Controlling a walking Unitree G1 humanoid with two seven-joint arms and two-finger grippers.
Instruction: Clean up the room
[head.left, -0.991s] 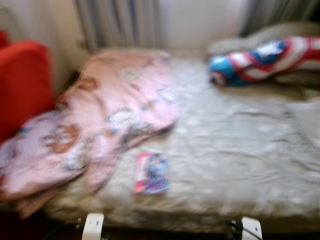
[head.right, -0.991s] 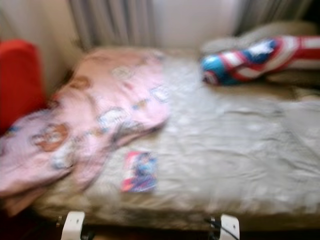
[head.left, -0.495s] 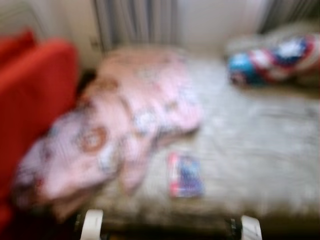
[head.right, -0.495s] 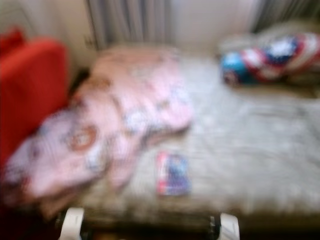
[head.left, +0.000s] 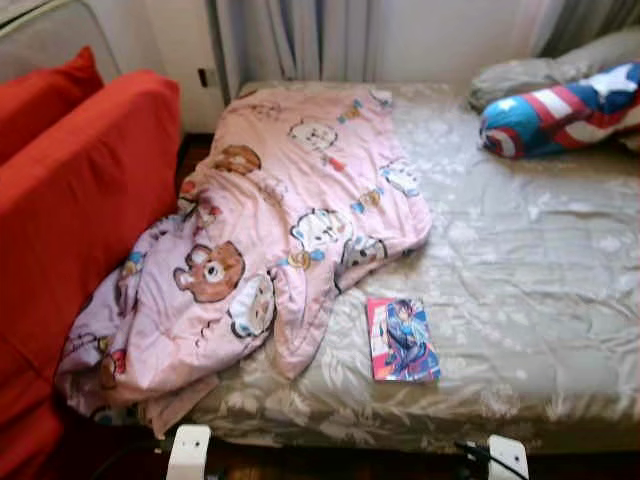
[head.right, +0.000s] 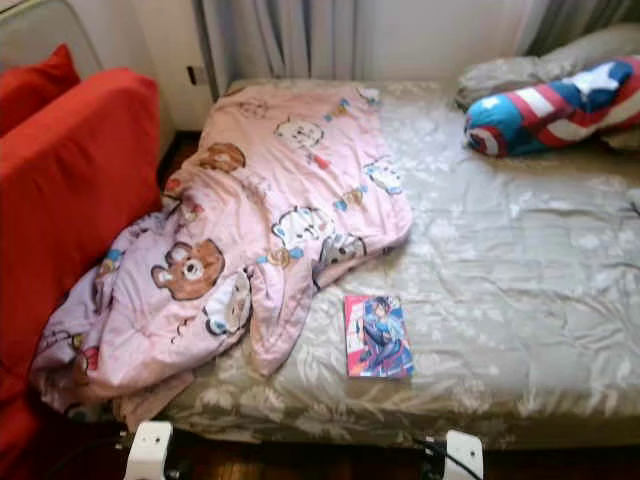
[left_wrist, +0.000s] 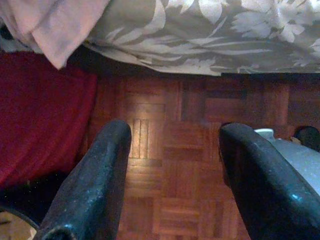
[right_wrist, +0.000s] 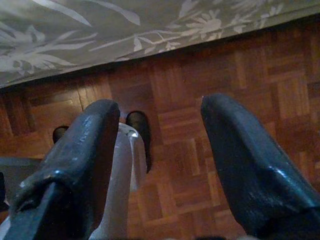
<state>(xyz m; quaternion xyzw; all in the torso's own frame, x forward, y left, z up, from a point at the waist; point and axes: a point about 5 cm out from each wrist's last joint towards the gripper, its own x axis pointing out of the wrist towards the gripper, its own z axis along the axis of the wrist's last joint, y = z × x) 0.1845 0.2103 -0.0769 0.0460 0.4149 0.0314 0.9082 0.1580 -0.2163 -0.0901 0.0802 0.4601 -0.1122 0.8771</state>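
A pink cartoon-bear blanket (head.left: 280, 220) lies crumpled over the left half of the bed (head.left: 540, 270) and hangs off its near left corner. A comic book (head.left: 402, 340) with a colourful cover rests flat on the grey floral sheet near the front edge. A star-and-stripes shield pillow (head.left: 560, 110) sits at the far right of the bed. My left gripper (left_wrist: 170, 185) hangs open above the parquet floor beside the bed's edge. My right gripper (right_wrist: 160, 170) is open too, high over the floor with nothing between its fingers.
A red sofa (head.left: 70, 220) with a red cushion stands close on the left of the bed. Grey curtains (head.left: 290, 40) and a wall close off the far side. A grey pillow (head.left: 540, 70) lies behind the shield pillow. Parquet floor (left_wrist: 165, 150) runs along the bed's front.
The camera has swung left and steadied, so the picture is sharp and the red sofa takes up more of the left side. Nothing on the bed has moved.
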